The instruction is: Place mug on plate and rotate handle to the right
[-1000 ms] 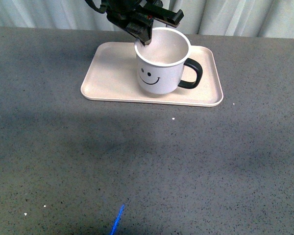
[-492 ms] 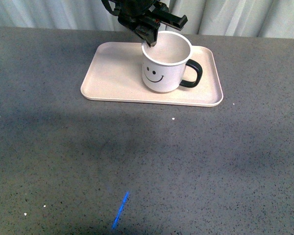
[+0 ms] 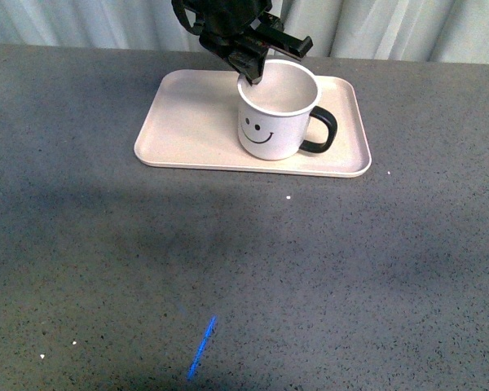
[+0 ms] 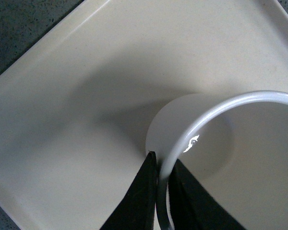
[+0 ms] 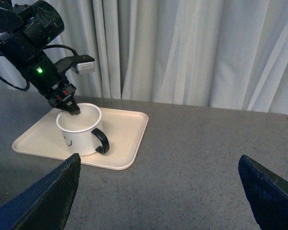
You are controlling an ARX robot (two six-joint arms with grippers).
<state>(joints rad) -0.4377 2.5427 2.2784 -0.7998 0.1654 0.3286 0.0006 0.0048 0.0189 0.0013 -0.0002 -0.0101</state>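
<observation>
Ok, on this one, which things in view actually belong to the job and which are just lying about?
Part of the job: white smiley mug; its black handle, pointing right; pink-beige plate under it; left gripper pinching the mug's rim.

Just lying about: blue streak on the grey table; white specks; curtain behind.

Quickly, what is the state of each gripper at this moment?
Left gripper: closed, pinching the rim of the mug.
Right gripper: open, holding nothing.
</observation>
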